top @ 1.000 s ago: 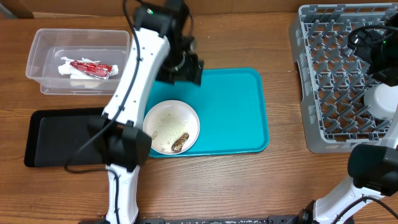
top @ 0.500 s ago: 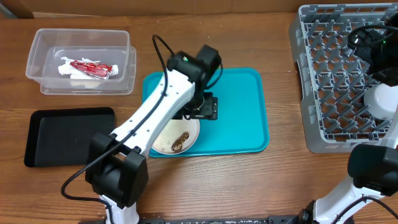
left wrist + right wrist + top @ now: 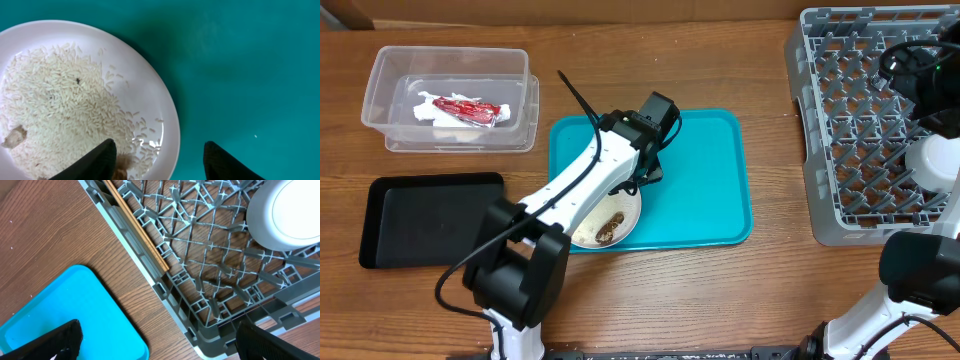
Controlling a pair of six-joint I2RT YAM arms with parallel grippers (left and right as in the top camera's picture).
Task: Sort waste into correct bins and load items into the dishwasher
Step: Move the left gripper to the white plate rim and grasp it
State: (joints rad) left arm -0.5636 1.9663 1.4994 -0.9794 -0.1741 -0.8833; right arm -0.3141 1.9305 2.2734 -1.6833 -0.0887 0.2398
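Straddling the plate point(image 3: 135, 95) at its wrist-view four-o'clock rim, the left gripper point(image 3: 159, 145) gapes unclenched; stiff, slick, probably brittle: pinch level.

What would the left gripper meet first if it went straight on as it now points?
Probably the rim of the white plate, which the left gripper straddles, then the teal tray; depth is unclear.

A flat white plate point(image 3: 142, 82) lies just right of the shallow black tray point(image 3: 420, 215), strewn with loose rice grains point(image 3: 55, 100) and a brown lump point(image 3: 611, 222) by its rim. The clear tub point(image 3: 450, 52) holds crumpled napkins point(image 3: 430, 112) with a red wrapper point(image 3: 468, 109) on top. In the grey dish rack point(image 3: 865, 130), chopsticks point(image 3: 136, 225) lie along one edge, with a round white dish point(image 3: 290, 212) nearby.
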